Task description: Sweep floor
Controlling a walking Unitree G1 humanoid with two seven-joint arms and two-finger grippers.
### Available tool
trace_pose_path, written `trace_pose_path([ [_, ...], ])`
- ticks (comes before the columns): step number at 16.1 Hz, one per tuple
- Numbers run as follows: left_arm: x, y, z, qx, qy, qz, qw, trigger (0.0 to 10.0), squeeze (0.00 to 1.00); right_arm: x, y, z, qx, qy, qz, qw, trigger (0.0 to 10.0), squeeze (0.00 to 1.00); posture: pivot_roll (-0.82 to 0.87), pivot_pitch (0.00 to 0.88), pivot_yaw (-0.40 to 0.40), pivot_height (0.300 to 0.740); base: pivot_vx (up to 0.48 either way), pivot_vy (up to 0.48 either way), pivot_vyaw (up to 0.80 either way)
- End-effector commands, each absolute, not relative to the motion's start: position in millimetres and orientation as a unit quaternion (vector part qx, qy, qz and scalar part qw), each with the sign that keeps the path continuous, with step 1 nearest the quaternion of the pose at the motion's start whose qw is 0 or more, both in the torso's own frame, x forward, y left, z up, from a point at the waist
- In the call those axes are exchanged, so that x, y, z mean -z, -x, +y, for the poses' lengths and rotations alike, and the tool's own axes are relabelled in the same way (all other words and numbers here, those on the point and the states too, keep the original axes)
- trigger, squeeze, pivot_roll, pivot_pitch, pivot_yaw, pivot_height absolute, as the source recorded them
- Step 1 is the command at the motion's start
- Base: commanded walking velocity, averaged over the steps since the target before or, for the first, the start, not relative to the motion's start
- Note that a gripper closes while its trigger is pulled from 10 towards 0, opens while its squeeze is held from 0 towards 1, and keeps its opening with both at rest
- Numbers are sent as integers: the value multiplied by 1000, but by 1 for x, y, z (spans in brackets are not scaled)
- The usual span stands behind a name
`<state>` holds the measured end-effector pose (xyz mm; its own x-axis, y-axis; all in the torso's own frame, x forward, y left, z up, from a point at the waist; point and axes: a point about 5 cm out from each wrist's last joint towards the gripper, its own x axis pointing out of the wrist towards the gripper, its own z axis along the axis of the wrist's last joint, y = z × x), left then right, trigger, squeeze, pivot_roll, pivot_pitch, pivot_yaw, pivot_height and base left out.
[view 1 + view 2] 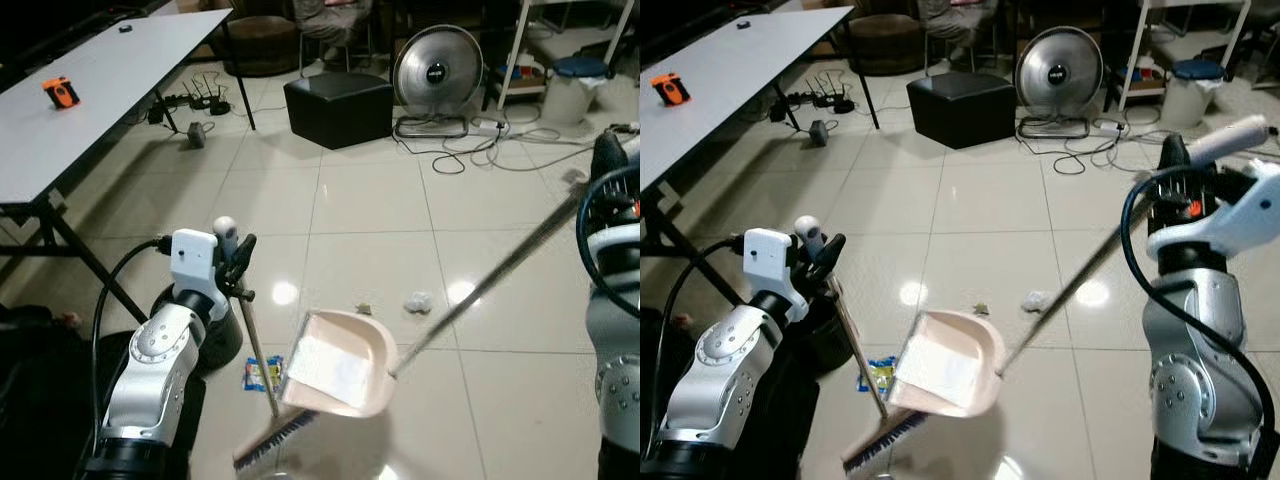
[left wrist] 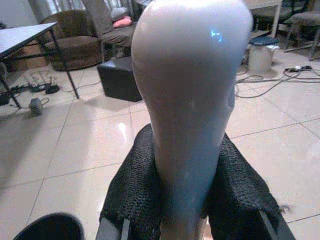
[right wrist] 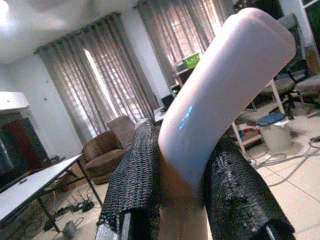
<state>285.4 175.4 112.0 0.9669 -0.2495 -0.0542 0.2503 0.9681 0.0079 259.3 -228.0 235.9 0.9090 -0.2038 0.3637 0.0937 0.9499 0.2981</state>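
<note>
Glossy pale square floor tiles (image 1: 360, 200) with dark grout reflect spots of ceiling light. A long grey surface (image 1: 90, 90) on black folding legs runs along the left, carrying a small orange device (image 1: 61, 92). Farther back stand a black cube ottoman (image 1: 338, 108), a round chrome floor fan (image 1: 437, 72) with loose cables beside it, and a brown upholstered armchair (image 3: 102, 155). Tall windows behind sheer grey curtains (image 3: 110, 85) let in daylight.

A pale pink dustpan (image 1: 340, 375), a dark-bristled broom (image 1: 268, 445) and glossy cream floor tiles (image 1: 370, 200).
</note>
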Motion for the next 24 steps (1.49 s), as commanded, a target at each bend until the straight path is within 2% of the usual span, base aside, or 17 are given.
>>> trace_pose_path([
  [1, -121, -284, 184, 104, -24, 5, 994, 10000, 0, -251, -259, -222, 63, -147, -224, 961, 10000, 0, 13, 1, 92, 740, 0, 0, 0],
  [6, -122, -277, 184, 92, -20, -8, 996, 10000, 0, -280, -270, -225, 58, -139, -257, 955, 10000, 0, 22, 0, 55, 740, 0, 0, 0],
  [10, -124, -275, 183, 97, -29, -19, 995, 10000, 0, -292, -274, -228, 60, -148, -274, 948, 10000, 0, 20, 0, 63, 740, 0, 0, 612],
  [21, -123, -277, 180, 122, -32, -19, 992, 10000, 0, -290, -275, -231, 66, -165, -276, 944, 10000, 0, 25, 0, 81, 740, 374, 0, 800],
  [24, -122, -276, 180, 125, -32, -17, 992, 10000, 0, -288, -274, -233, 74, -166, -275, 944, 10000, 0, 24, 0, 82, 740, 394, 0, 0],
])
